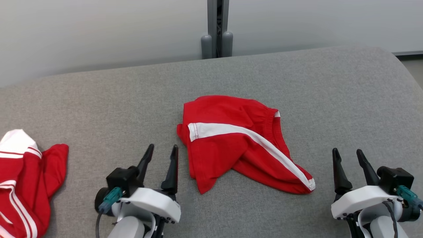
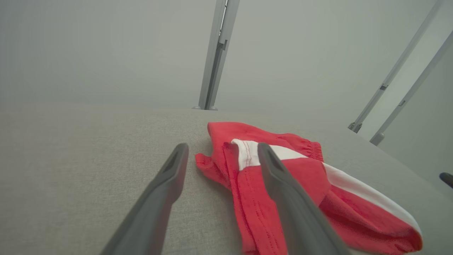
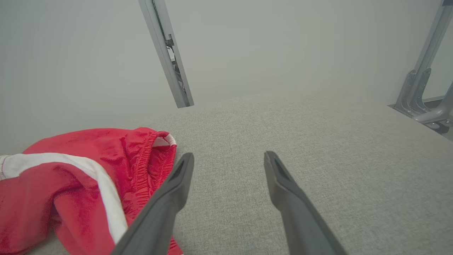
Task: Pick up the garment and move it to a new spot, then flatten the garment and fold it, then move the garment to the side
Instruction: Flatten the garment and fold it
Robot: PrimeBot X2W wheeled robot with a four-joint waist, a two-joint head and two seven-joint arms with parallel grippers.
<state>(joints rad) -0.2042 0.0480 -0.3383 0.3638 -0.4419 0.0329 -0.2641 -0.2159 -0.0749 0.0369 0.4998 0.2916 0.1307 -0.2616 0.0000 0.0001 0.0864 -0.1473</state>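
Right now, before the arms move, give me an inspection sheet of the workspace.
Surface: grey fabric tabletop, flat.
Job's things: red shorts with a white side stripe, crumpled mid-table between the grippers, untouched.
Clutter: second red-and-white garment heaped at the left edge.
Grippers: left gripper open, empty; right gripper open, empty.
Cables: left wrist cable and right wrist cable, teal plugs, away from the cloth.
Surroundings: pale wall panels, grey metal post behind the table.

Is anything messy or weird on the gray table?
Yes. The red shorts in the middle lie crumpled, folded over themselves, so the white stripe bends. Another red-and-white garment sits bunched at the far left, cut off by the head view's edge.
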